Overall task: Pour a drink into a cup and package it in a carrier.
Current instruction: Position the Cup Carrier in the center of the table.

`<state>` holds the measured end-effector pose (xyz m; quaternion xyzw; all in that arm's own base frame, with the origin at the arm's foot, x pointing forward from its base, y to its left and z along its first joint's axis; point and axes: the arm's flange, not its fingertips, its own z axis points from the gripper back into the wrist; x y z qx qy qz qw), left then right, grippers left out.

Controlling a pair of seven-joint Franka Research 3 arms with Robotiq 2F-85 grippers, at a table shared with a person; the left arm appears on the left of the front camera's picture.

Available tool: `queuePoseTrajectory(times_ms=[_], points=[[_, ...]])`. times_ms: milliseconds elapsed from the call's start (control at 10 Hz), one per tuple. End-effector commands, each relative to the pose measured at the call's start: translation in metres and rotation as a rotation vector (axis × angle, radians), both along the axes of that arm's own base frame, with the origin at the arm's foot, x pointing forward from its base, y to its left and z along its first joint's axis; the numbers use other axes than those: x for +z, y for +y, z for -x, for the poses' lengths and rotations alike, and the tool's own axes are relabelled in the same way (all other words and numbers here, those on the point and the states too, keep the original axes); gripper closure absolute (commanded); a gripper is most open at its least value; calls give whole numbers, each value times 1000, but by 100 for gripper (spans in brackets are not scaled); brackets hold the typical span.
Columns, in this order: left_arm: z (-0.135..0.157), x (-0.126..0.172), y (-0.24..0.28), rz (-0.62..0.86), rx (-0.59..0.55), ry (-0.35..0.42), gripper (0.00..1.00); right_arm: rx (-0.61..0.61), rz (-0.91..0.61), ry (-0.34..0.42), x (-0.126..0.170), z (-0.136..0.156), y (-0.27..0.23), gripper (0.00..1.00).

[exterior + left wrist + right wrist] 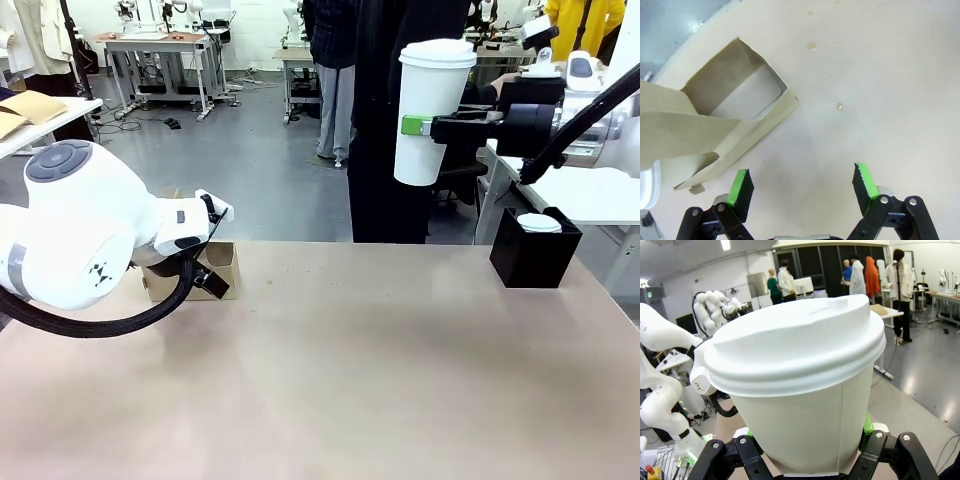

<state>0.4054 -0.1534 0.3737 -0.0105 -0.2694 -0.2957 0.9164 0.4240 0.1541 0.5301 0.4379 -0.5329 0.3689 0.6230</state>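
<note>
- Seemingly the pouring part is done: the cup [435, 90] wears a white lid [795, 350], though no drink can be seen through its paper wall, so whether it is filled is a judgement only.
- The right pincer [425, 125] is clamped on the cup's lower half, green pads on either side. It holds the cup upright, high above the table's [350, 380] far right edge.
- The carrier [215, 270] sits at the far left of the table, well apart from the cup. In the left wrist view its nearest pocket is empty.
- The left pincer [802, 182] hangs just beside the carrier with its jaws spread wide, gripping nothing. One pad is just clear of the carrier's near edge and both are over bare table.
- A black box [535, 255] with white lids in it stands at the right side and looks to be no part of the packing.
- What is left, by my reading, is the whole packaging step: carry the cup across the table, lower it into a pocket and let go. The left pincer seems placed to steady the light cardboard.
</note>
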Motion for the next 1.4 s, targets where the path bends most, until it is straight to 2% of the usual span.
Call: queuePoseTrajectory(times_ms=[0, 200, 400, 500, 700, 1000, 1300], points=[[-4, 32, -1, -25, -7, 3, 0, -20, -6, -23, 2, 0, 3, 19], [4, 85, -9, -64, 58, 19, 0, -20, -6, -23, 2, 0, 3, 19], [2, 134, -11, -68, 141, -6, 0, -20, -6, -23, 2, 0, 3, 19], [-8, 156, -10, -48, 173, 39, 0, -20, -6, -23, 2, 0, 3, 19], [-45, 178, -3, -48, 289, 87, 0, -20, -6, -23, 2, 0, 3, 19], [-96, 170, 10, -40, 420, 144, 0, -20, -6, -23, 2, 0, 3, 19], [-127, 147, 15, -18, 481, 198, 0, -20, -6, -23, 2, 0, 3, 19]])
